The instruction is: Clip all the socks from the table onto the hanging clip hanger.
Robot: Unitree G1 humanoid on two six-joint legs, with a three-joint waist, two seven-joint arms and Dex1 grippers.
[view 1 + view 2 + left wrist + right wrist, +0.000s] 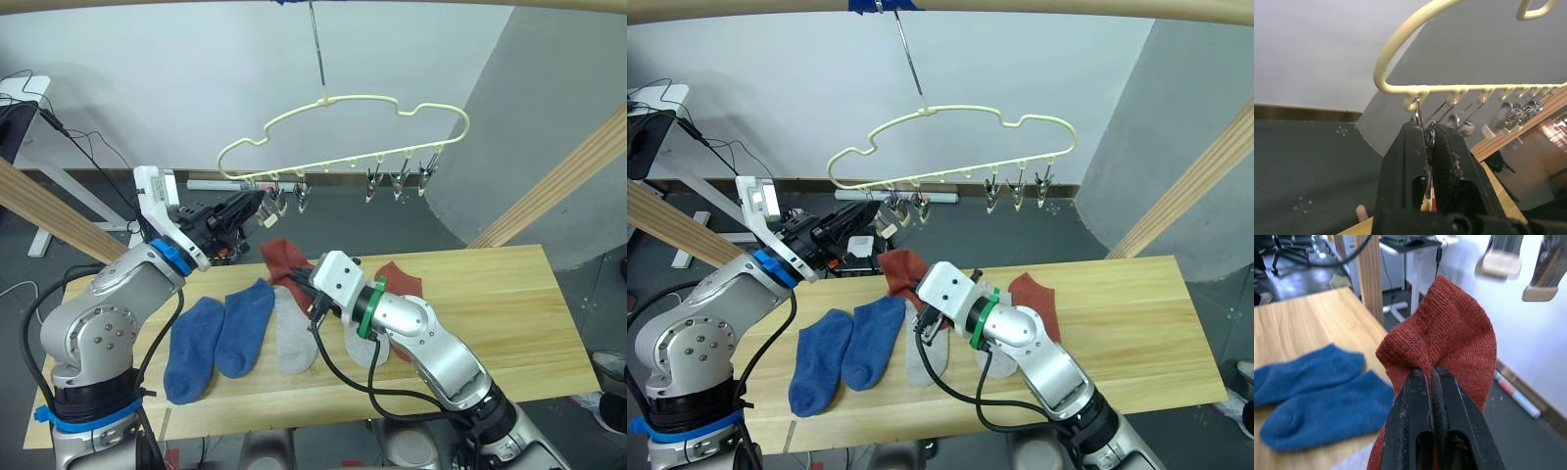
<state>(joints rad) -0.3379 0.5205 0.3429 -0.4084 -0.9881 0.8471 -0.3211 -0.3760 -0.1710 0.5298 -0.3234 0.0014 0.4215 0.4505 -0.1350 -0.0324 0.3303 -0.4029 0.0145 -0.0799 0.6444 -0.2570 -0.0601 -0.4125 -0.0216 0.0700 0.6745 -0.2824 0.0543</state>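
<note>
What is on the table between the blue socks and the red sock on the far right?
Between the blue socks and the far red sock, the left eye view shows two grey socks and the right gripper pinching another red sock.

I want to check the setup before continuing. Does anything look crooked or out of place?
The hanger hangs tilted, its left end lower, where the left end effector is shut on the end clip. No sock is clipped yet. The right end effector pinches a red sock.
</note>
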